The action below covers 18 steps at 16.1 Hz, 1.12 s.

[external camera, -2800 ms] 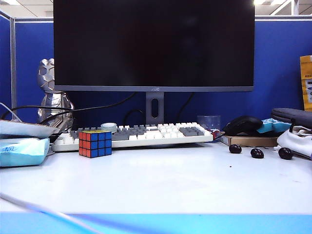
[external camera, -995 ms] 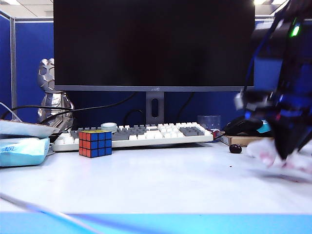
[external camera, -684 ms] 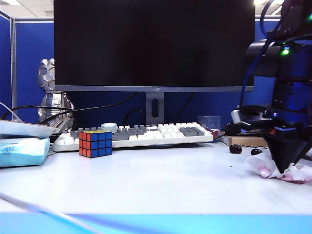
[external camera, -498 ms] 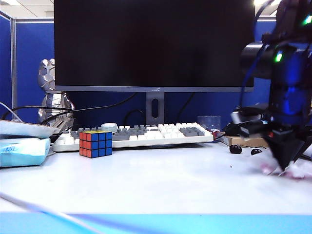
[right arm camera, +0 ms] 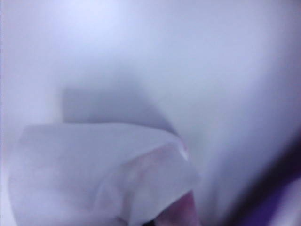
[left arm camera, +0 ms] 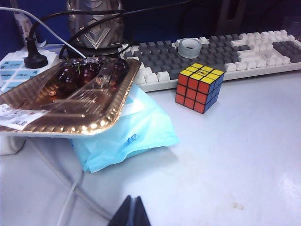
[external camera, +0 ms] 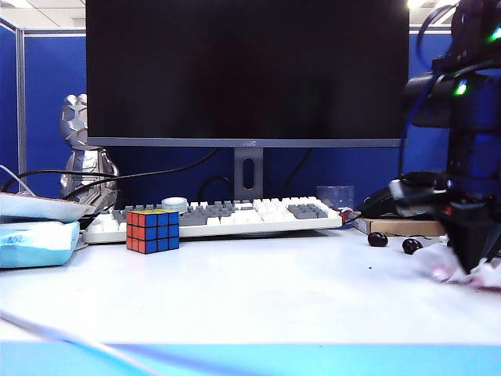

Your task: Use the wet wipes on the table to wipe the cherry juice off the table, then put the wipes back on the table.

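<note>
Compared with half a second ago, your right arm has shifted a little toward the right edge of the exterior view, and the wet wipes [external camera: 448, 269] went with it. The right gripper [external camera: 470, 265] points down at the bench [external camera: 266, 298] at the far right, its fingers closed on the wipes, which are pressed on the surface and show pink stains. In the right wrist view you see only the crumpled white sheet [right arm camera: 103, 174], blurred and very close.

The left gripper [left arm camera: 131, 214] is low above the bench on the left side, its dark fingers closed together and holding nothing. Just beyond it lies a light-blue wipes pack [left arm camera: 127, 129] under a gold foil tray [left arm camera: 70, 101] of cherries. Farther stands a Rubik's cube [external camera: 153, 229], then the keyboard [external camera: 235, 213].

One tiny dark spot of cherry juice [external camera: 369, 268] sits left of the wipes. Behind it lie two loose cherries [external camera: 378, 239]. The monitor [external camera: 246, 74] stands at the back.
</note>
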Each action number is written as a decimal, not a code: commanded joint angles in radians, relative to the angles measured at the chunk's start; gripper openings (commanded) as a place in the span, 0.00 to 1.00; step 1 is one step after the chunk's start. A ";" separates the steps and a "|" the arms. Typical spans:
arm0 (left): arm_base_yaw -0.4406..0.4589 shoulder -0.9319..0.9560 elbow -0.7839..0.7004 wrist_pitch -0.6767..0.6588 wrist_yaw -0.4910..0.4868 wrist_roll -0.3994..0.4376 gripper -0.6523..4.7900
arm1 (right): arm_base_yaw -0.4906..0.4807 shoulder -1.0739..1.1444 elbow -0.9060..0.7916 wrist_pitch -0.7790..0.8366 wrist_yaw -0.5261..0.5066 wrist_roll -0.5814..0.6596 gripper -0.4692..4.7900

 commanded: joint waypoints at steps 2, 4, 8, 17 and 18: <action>0.002 -0.003 -0.001 -0.010 0.006 -0.004 0.12 | 0.007 0.023 -0.021 -0.124 -0.205 0.006 0.08; 0.002 -0.003 -0.001 -0.010 0.006 -0.004 0.12 | 0.007 0.023 -0.020 -0.106 -0.048 0.007 0.08; 0.002 -0.003 -0.001 -0.010 0.006 -0.004 0.12 | -0.022 0.022 -0.018 -0.107 0.283 0.002 0.08; 0.002 -0.003 -0.001 -0.010 0.006 -0.003 0.12 | -0.023 0.027 0.055 -0.031 -0.354 -0.009 0.08; 0.002 -0.003 -0.001 -0.010 0.006 -0.004 0.12 | -0.023 0.040 0.069 -0.001 -0.329 0.010 0.08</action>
